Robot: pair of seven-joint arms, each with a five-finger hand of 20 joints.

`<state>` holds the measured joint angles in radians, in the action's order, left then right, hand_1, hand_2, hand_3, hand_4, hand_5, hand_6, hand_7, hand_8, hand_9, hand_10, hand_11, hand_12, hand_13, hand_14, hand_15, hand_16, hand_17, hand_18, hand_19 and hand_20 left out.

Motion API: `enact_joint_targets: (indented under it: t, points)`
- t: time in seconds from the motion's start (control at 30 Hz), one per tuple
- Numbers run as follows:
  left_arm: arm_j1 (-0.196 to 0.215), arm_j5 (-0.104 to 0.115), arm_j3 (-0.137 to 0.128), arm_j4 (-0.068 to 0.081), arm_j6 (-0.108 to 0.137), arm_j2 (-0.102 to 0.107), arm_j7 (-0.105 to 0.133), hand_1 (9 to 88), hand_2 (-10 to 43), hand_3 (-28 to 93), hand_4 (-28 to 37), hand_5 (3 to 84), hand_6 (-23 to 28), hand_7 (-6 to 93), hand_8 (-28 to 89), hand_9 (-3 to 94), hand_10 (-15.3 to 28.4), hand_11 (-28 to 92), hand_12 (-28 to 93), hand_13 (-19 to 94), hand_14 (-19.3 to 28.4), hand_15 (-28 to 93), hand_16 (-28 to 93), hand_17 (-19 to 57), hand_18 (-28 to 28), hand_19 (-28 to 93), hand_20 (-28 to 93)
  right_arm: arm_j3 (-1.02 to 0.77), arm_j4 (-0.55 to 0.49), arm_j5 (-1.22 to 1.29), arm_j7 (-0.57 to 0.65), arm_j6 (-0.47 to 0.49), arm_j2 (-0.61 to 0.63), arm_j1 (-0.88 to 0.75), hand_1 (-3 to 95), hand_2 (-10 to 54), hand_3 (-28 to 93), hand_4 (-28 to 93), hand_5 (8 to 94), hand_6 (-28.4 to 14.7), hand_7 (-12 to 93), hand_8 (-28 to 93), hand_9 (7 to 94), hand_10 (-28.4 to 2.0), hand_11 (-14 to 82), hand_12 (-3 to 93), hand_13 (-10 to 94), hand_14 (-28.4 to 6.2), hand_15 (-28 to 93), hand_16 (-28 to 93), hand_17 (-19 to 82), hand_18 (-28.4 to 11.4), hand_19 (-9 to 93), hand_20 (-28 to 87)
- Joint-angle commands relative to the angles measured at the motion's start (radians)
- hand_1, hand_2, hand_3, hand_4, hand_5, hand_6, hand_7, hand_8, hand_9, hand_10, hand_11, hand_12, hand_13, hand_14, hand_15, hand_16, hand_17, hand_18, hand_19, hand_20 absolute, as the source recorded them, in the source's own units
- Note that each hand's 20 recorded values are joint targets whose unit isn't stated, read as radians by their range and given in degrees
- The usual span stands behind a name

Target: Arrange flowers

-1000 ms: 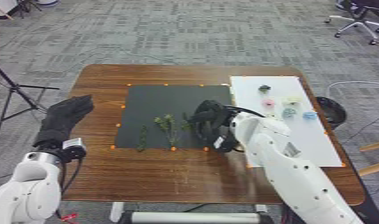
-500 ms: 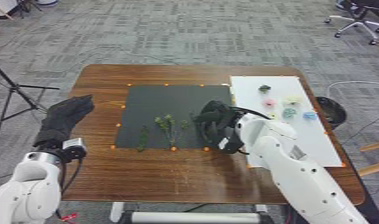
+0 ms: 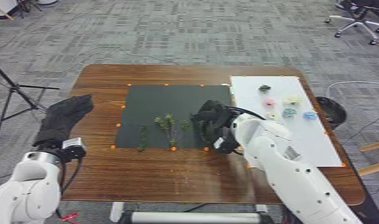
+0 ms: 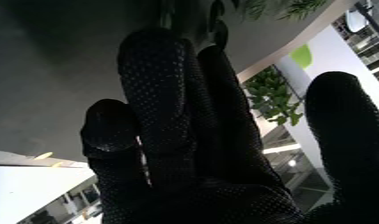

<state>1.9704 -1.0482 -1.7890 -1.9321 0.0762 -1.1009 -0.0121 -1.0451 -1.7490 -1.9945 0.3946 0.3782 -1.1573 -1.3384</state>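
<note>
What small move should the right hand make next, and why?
Probably ease in low at the green sprig by the mat's right side, to close on it: the right hand's fingers look straight, thumb apart, and that sprig lies near them on the dark mat.

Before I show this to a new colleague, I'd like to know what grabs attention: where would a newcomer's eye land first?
Probably on the black-gloved right hand at the dark mat's right side. Next come the small pink flower and blue flower, bright against the white sheet on the table's right. The green sprigs on the mat's near half are quieter.
</note>
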Motion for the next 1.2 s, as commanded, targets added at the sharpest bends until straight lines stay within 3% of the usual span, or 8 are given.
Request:
enact_joint_targets:
  t: [0.03,0.63,1.2]
  points:
    - [0.011,0.002,-0.010,-0.009,-0.001,0.000,-0.004,28.1,4.1,64,-19.7,47.1,5.9,17.5,-7,41.6,14.3,21,12,33,18.2,16,4,2.6,14.6,13,17,0.021,-0.013,0.005,0.022,0.001,-0.006,-0.029,18.5,8.3,62,-4,56.3,-4.9,15,-2,68.1,-15.2,9.3,15.1,78,-11.9,49,34,43,-22.5,85,56]
    - [0.015,0.004,-0.012,-0.012,0.003,0.002,-0.008,28.0,4.1,64,-19.6,47.0,5.9,17.5,-7,41.6,14.2,21,12,33,18.1,16,4,2.6,14.6,13,17,0.011,-0.027,0.017,0.024,0.022,0.013,-0.027,18.5,8.1,62,-4,56.6,-5.0,15,-2,68.2,-15.3,9.3,15.1,78,-11.8,49,34,43,-22.4,85,56]
    - [0.009,0.004,-0.007,-0.007,-0.008,0.004,-0.018,28.1,4.2,64,-19.6,47.1,5.9,17.5,-7,41.5,14.2,21,12,33,18.1,16,4,2.6,14.6,13,17,0.016,-0.046,0.033,0.000,0.044,0.037,-0.012,18.4,7.9,62,-4,57.0,-5.0,15,-2,68.5,-15.4,9.5,15.5,78,-11.9,49,34,43,-22.4,85,56]
